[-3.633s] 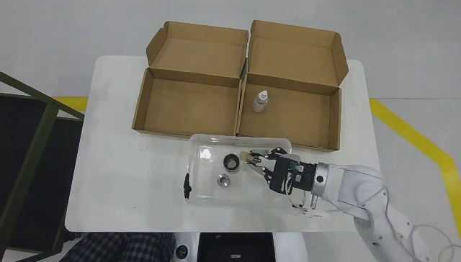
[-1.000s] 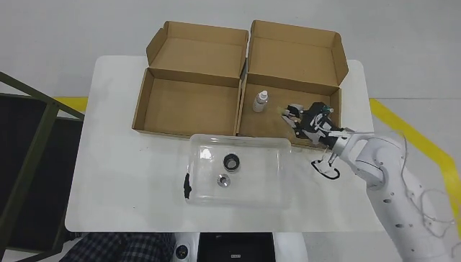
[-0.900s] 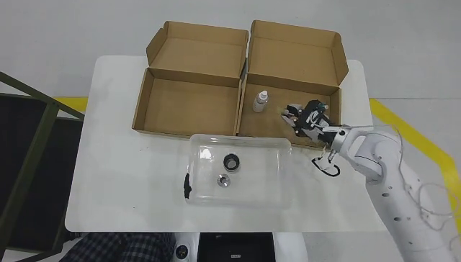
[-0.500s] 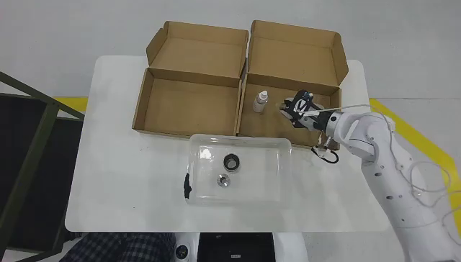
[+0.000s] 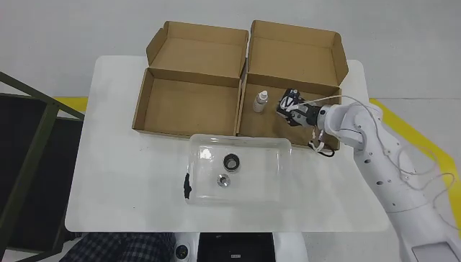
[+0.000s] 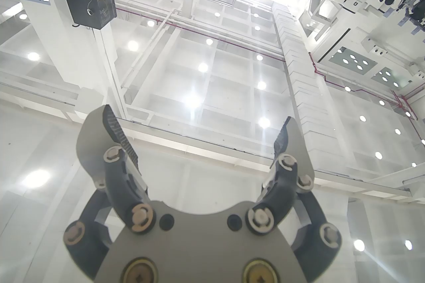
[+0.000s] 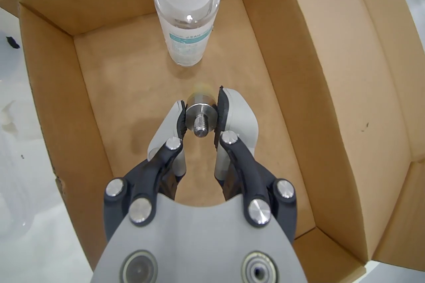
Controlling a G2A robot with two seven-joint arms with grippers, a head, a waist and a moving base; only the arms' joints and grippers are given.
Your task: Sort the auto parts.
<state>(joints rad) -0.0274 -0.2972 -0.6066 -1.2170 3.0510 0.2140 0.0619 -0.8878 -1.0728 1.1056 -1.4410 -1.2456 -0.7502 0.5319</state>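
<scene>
My right gripper (image 7: 200, 113) (image 5: 289, 106) is shut on a small metal threaded part (image 7: 198, 114) with a pale yellow tip. It hangs over the floor of the right cardboard box (image 5: 328, 127) (image 7: 318, 92), a short way from a clear spray bottle (image 7: 186, 4) (image 5: 261, 101) standing upright in that box. A clear plastic bin (image 5: 204, 190) near the table's front holds a dark ring-shaped part (image 5: 232, 162) and a small silver part (image 5: 224, 181). My left gripper (image 6: 199, 135) is open with nothing between its fingers and points up at a ceiling.
The left cardboard box (image 5: 186, 105) stands open with nothing in it, beside the right one. A small black piece (image 5: 187, 186) lies at the bin's left wall. A black cable loop (image 5: 322, 149) hangs from the right arm near the box's front wall.
The right gripper lifted the threaded part out of the bin and carried it back over the right box, ending close to the spray bottle. The bin's other parts stayed put.
</scene>
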